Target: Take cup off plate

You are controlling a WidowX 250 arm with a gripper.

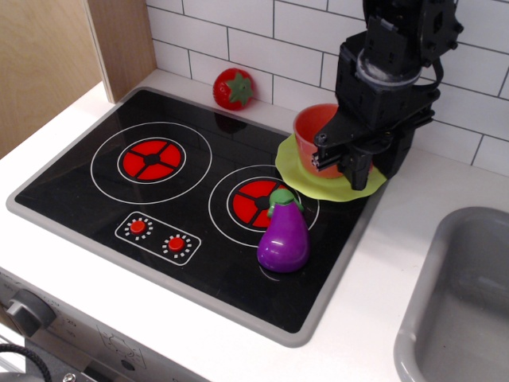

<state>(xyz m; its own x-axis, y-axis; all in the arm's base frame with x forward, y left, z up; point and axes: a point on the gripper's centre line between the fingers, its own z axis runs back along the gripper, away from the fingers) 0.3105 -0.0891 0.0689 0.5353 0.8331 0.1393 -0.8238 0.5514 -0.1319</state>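
Observation:
The red-orange cup point(315, 129) stands on the lime-green plate point(305, 177) at the back right corner of the black stove top point(199, 231). My black gripper point(377, 162) is down over the cup's right side. One finger point(352, 165) stands in front of the cup and the other is further right, over the plate's right part. The jaws stand apart with a bit of orange showing between them. The cup's handle is hidden behind the gripper.
A purple toy eggplant point(284, 236) stands on the stove just in front of the plate. A red toy tomato point(234, 87) lies by the tiled wall at the back. A grey sink point(461, 302) is at the right. A wooden panel point(48, 56) stands at the left.

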